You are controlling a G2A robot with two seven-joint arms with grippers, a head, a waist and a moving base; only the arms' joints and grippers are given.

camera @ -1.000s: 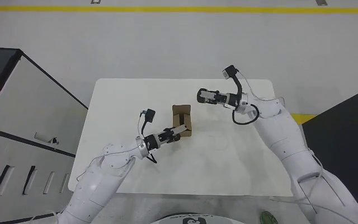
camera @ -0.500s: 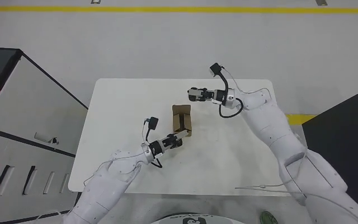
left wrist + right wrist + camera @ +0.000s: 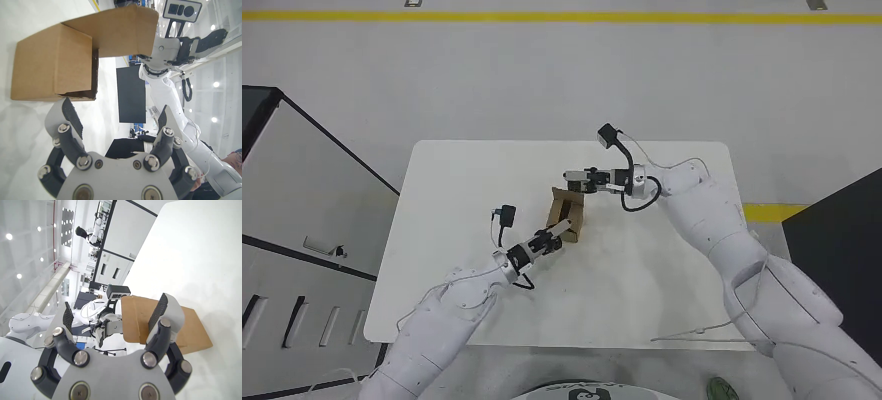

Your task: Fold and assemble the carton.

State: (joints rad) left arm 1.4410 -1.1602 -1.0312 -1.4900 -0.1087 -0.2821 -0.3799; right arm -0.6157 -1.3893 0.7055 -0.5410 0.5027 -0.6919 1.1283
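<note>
While both claws stand spread and neither pinches anything, the carton (image 3: pixel 566 211) sits loose at the middle of the table (image 3: pixel 462 180). I judge that a push on its raised flap (image 3: pixel 122 32) from the right claw (image 3: pixel 570 178) could skid or tip the light box rather than fold it, unless the left claw (image 3: pixel 558 233) braces it. A flap pressed off its crease might also buckle. The carton lies between the two. The right claw is at its far edge, by the flap. The left claw is at its near edge, one fingertip (image 3: pixel 66 102) just beside the open end; whether it touches, I cannot tell.
</note>
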